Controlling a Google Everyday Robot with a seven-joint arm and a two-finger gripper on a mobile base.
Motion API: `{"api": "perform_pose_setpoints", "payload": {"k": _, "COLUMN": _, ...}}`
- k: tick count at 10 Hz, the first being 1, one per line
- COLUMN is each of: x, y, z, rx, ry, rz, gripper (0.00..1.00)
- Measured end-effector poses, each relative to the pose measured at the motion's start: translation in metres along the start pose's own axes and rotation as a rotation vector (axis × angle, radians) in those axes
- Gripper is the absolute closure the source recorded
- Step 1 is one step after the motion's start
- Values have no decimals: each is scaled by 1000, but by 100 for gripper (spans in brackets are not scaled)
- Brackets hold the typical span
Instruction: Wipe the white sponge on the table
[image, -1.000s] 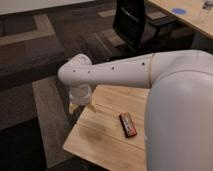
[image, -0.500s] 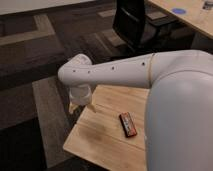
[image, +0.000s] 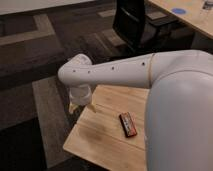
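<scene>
My gripper hangs over the far left edge of the table, its two pale fingertips spread apart. I cannot make out the white sponge; my arm blocks the right side of the table. The black-and-red bar lies apart, to the right.

Nothing can be read here: no text, label or number. The gripper hangs at a corner of the table.
</scene>
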Motion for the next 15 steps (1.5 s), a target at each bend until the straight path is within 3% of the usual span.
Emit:
{"api": "perform_pose_setpoints", "payload": {"k": 6, "x": 0, "y": -2, "z": 0, "rx": 1, "ry": -2, "rz": 2, "gripper": 35}}
{"api": "perform_pose_setpoints", "payload": {"k": 9, "x": -7, "y": -50, "z": -14, "rx": 25, "ry": -31, "rz": 57, "gripper": 35}}
{"api": "perform_pose_setpoints", "payload": {"k": 11, "x": -10, "y": -75, "z": -19, "rx": 18, "ry": -26, "rz": 56, "gripper": 35}}
{"api": "perform_pose_setpoints", "payload": {"k": 13, "x": -13, "y": -110, "z": -23, "rx": 22, "ry": -12, "rz": 30, "gripper": 35}}
{"api": "perform_pose_setpoints", "payload": {"k": 15, "x": -13, "y": -156, "z": -29, "rx": 44, "ry": -1, "rz": -63, "gripper": 35}}
